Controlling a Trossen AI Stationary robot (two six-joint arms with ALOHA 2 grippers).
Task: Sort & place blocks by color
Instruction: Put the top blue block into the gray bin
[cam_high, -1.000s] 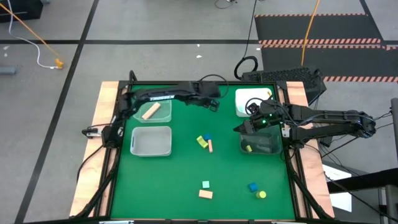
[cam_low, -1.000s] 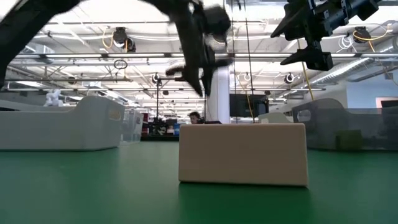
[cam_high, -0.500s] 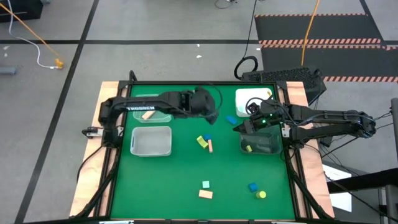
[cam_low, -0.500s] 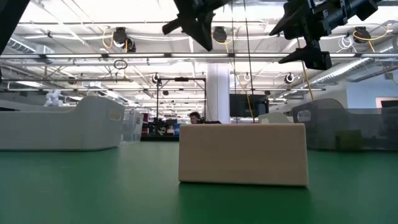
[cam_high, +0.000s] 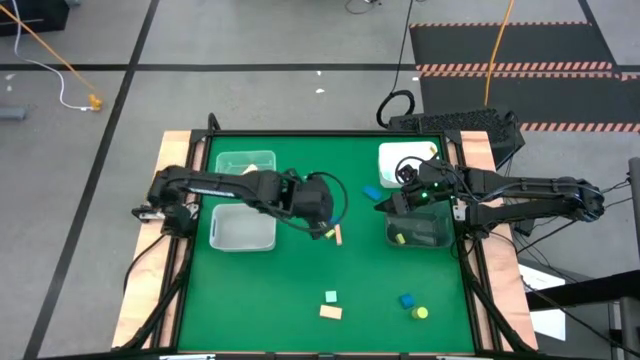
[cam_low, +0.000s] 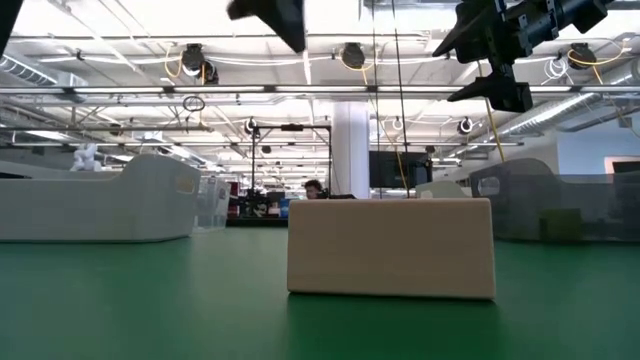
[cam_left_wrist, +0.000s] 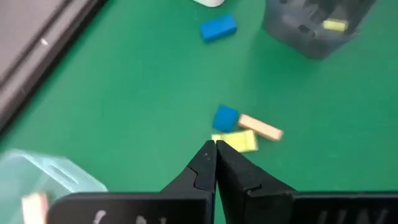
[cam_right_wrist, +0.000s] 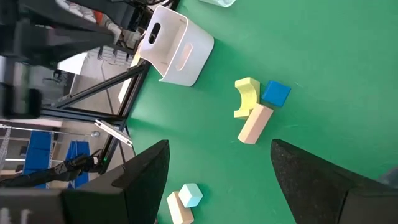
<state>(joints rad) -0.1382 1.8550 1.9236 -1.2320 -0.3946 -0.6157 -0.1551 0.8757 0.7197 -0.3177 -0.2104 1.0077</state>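
My left gripper (cam_high: 326, 231) is shut and holds nothing. It hangs well above a cluster of blocks at mid-table: a yellow block (cam_left_wrist: 236, 140), a blue cube (cam_left_wrist: 226, 117) and a tan bar (cam_left_wrist: 261, 127), all lying flat on the green mat. My right gripper (cam_high: 393, 205) waits open above the grey bin (cam_high: 420, 232), which holds a small yellow block (cam_high: 398, 238). A blue bar (cam_high: 372, 193) lies near the white bin (cam_high: 403, 160). Near the front edge lie a mint cube (cam_high: 330, 297), a tan block (cam_high: 330, 312), a blue cube (cam_high: 406, 300) and a yellow cylinder (cam_high: 421, 313).
Two bins stand at the left, a translucent one far (cam_high: 245, 163) and an opaque one nearer (cam_high: 243, 228); the far one holds a tan block (cam_left_wrist: 34, 205). My left arm reaches across them. Wooden rails border the mat. Bare mat lies between the cluster and the front blocks.
My left gripper has swung from the far edge beside the far left bin toward the near edge, to a spot over the middle cluster, rising out of the low view as it went. A blue bar now shows near the white bin where bare mat had been.
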